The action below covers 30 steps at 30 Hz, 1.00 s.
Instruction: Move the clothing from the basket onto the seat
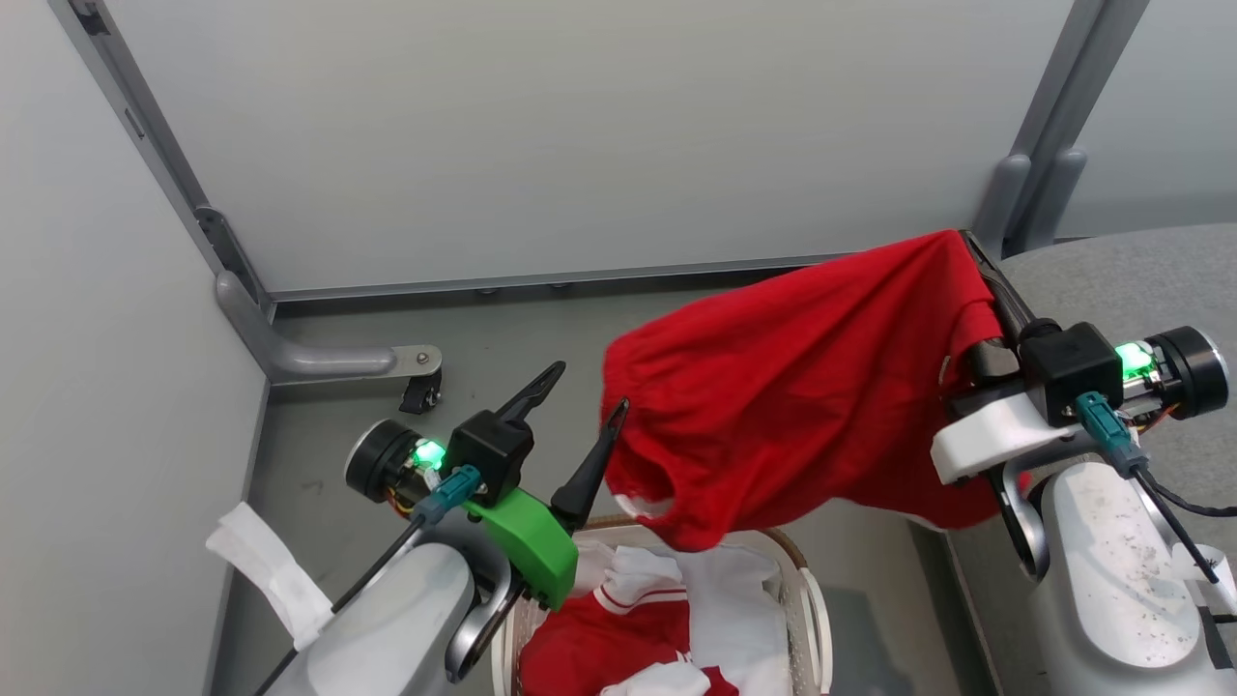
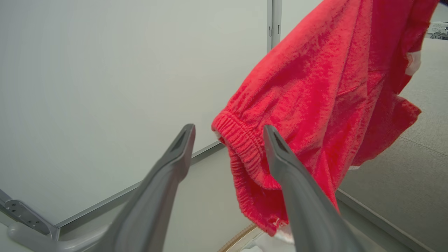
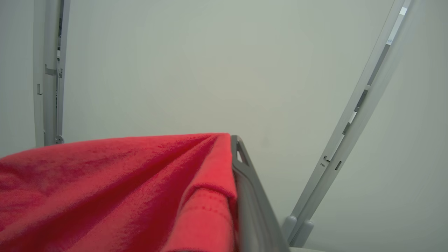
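red clothing (image 1: pixel 792 387), fuzzy with elastic hem, draped from right hand (image 1: pixel 969 240) pinching it, left hand (image 1: pixel 590 385) spread wide beside it

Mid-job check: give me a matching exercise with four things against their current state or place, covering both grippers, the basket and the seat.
Things:
1. left gripper
2. right gripper
3. basket
4. seat

States or places:
A. grey, at the head view's right edge
B. shut on the hanging red garment
C. open, fingers apart
D. low in the head view, with red and white clothing inside

Pairs: 1-C, 2-B, 3-D, 4-A
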Tool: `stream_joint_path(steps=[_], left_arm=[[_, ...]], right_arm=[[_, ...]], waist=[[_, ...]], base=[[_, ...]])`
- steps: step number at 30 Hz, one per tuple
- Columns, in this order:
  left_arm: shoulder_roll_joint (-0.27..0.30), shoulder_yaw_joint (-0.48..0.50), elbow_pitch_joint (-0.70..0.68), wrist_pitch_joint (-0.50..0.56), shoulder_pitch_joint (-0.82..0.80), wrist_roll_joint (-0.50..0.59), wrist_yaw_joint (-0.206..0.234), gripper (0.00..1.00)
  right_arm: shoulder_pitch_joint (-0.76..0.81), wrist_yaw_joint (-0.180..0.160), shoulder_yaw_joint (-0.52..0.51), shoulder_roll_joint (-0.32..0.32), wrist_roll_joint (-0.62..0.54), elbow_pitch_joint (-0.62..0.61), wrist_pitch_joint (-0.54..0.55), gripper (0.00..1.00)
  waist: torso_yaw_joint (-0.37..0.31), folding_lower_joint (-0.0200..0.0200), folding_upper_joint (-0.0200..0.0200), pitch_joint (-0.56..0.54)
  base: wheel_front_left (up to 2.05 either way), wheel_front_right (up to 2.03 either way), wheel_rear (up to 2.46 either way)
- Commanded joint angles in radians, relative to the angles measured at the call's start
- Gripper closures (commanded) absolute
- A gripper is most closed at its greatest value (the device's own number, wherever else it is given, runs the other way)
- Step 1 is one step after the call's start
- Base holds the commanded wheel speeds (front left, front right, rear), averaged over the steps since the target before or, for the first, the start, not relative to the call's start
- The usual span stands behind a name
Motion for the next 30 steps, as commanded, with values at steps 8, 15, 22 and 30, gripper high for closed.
stream_joint_path(steps=[8, 15, 22, 30], left_arm=[[-0.053, 0.129, -0.037, 0.0, 0.117, 0.084, -0.03, 0.0], [-0.094, 0.198, -0.05, 0.0, 0.175, 0.13, -0.047, 0.0], [-0.121, 0.234, -0.052, -0.001, 0.204, 0.154, -0.059, 0.0], [-0.137, 0.265, -0.069, 0.0, 0.23, 0.164, -0.064, 0.0]], right_arm=[[0.044, -0.001, -0.057, -0.004, -0.026, -0.024, -0.005, 1.0], [0.062, -0.001, -0.081, -0.004, -0.027, -0.023, -0.005, 1.0], [0.052, -0.001, -0.091, -0.004, -0.027, -0.021, -0.005, 1.0], [0.02, -0.001, -0.093, -0.004, -0.038, -0.012, -0.005, 1.0]], waist=[[-0.007, 0.0, -0.0001, -0.006], [-0.026, 0.0, -0.0001, -0.01], [-0.051, 0.0, -0.0001, -0.007], [-0.133, 0.0, -0.0001, 0.002]], base=[[0.0, 0.0, 0.0], [0.0, 0.0, 0.0], [0.0, 0.0, 0.0], [0.0, 0.0, 0.0]])
